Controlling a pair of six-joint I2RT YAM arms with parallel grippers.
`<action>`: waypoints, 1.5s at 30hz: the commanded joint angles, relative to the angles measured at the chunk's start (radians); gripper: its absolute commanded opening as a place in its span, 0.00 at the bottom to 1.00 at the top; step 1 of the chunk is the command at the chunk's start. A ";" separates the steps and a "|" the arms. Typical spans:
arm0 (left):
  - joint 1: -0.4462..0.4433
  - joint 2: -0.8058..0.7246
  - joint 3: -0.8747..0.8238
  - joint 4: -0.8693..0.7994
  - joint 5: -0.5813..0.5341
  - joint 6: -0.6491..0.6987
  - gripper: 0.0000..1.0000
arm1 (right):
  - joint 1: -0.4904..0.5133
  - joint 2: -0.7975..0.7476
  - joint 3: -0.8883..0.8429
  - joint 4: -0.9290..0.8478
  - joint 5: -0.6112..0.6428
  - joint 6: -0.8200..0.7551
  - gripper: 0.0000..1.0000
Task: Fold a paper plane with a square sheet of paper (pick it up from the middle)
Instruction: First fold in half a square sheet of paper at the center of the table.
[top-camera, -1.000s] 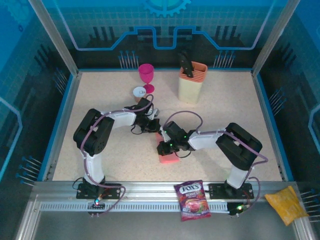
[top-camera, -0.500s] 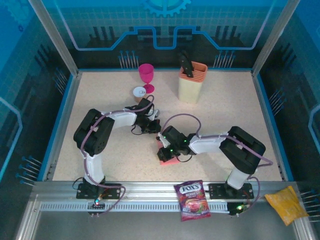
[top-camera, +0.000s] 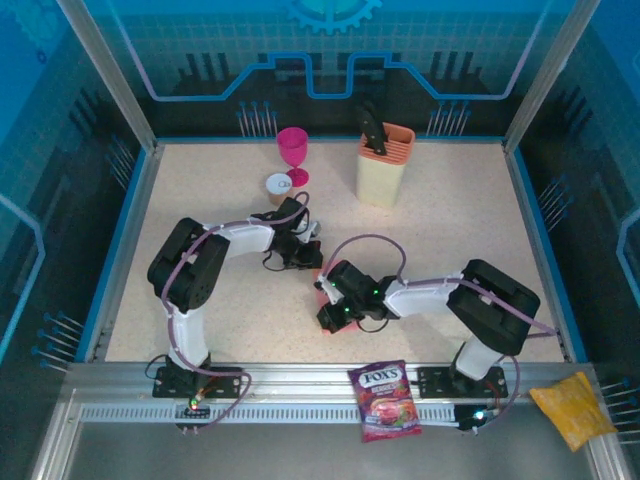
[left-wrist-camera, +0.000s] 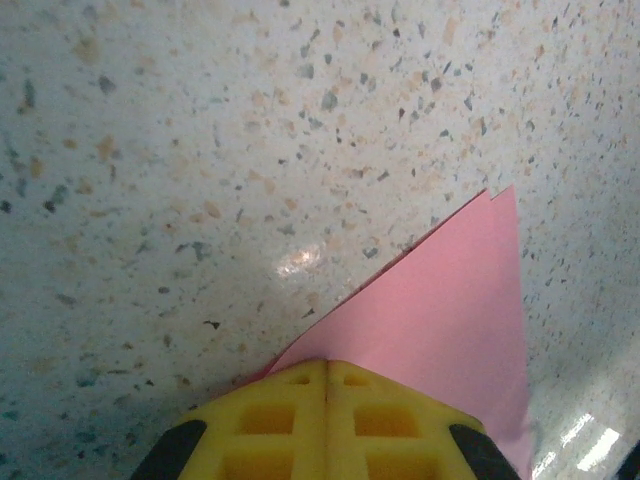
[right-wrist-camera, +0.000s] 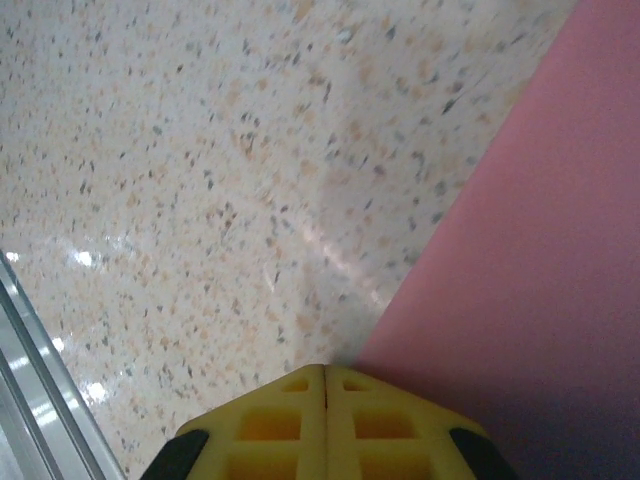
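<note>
just beside the closed right gripper (right-wrist-camera: 326, 374) lies the paper (right-wrist-camera: 525, 300).

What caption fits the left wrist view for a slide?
Left arm's shut yellow fingers at the edge of the pink paper, its pointed corner on the speckled table.

Bare tabletop (top-camera: 470, 230) at both sides; goblet (top-camera: 293, 152), knife block (top-camera: 385, 168) behind.

Robotics lab test cell. A speckled worktop (top-camera: 450, 240) with a blue rim sits inside aluminium frame posts (top-camera: 105, 70) and clear walls (top-camera: 200, 60) printed with blue circuit lines and a gear (top-camera: 332, 12). 2 robot arms, the left arm (top-camera: 190, 270) and the right arm (top-camera: 490, 305), are bolted to a slotted aluminium rail (top-camera: 300, 390) along the worktop's near edge.
</note>
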 joint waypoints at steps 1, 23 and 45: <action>0.003 0.062 -0.022 -0.043 -0.110 -0.011 0.00 | 0.067 0.001 -0.077 -0.183 -0.079 -0.004 0.00; 0.003 0.058 -0.015 -0.044 -0.112 -0.021 0.00 | -0.012 -0.329 -0.098 -0.335 -0.085 0.023 0.00; 0.006 0.046 0.028 -0.060 -0.062 -0.052 0.00 | -0.108 0.023 0.040 -0.092 -0.164 0.072 0.00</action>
